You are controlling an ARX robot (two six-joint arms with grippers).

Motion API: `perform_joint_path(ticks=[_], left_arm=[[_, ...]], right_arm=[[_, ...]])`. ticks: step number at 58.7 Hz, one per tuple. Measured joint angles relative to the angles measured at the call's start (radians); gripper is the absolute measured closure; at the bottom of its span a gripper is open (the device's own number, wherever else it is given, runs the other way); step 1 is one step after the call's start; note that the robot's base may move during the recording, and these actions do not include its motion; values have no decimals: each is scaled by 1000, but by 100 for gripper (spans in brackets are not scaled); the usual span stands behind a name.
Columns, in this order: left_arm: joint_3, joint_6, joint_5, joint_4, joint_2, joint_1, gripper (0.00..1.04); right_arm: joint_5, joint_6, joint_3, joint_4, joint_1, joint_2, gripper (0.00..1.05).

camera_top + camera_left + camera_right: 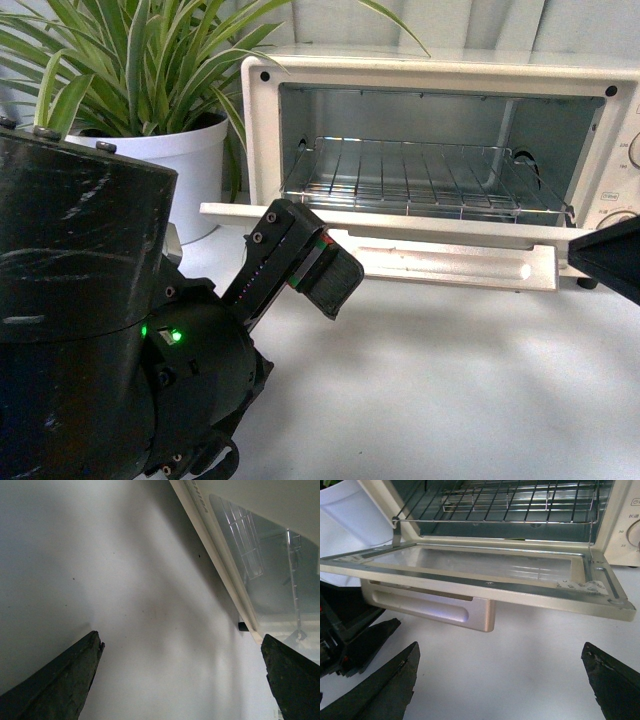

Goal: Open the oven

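The cream-white oven [440, 75] stands at the back of the table with its glass-windowed door [400, 222] folded down flat. The bar handle [450, 265] hangs under the door's front edge, and the wire rack [420, 175] shows inside the metal interior. My left gripper [335, 285] is open and empty, just in front of the door's left end. Its wrist view shows the door from below [260, 555] beside its open jaws [181, 645]. My right gripper [610, 258] is open and empty off the door's right end. Its wrist view [500, 652] faces the door [485, 565] and handle [430, 607].
A spider plant in a white pot [170, 160] stands left of the oven. Beige knobs [635, 530] are on the oven's right panel. A small black foot [242, 626] sits under the oven. The white tabletop [450, 380] spreads in front.
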Motion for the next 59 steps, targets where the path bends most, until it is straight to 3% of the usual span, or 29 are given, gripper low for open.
perform_joint_path(ticks=[29,59], left_arm=[[-31,376,-48,-62,-18,1,7],[-52,793,-180,-77,6,-42,7]], right_arm=[[-89,-4,-199,-66,-140,-238,9],[-100,-2,-246,-66,-162,-269,9]])
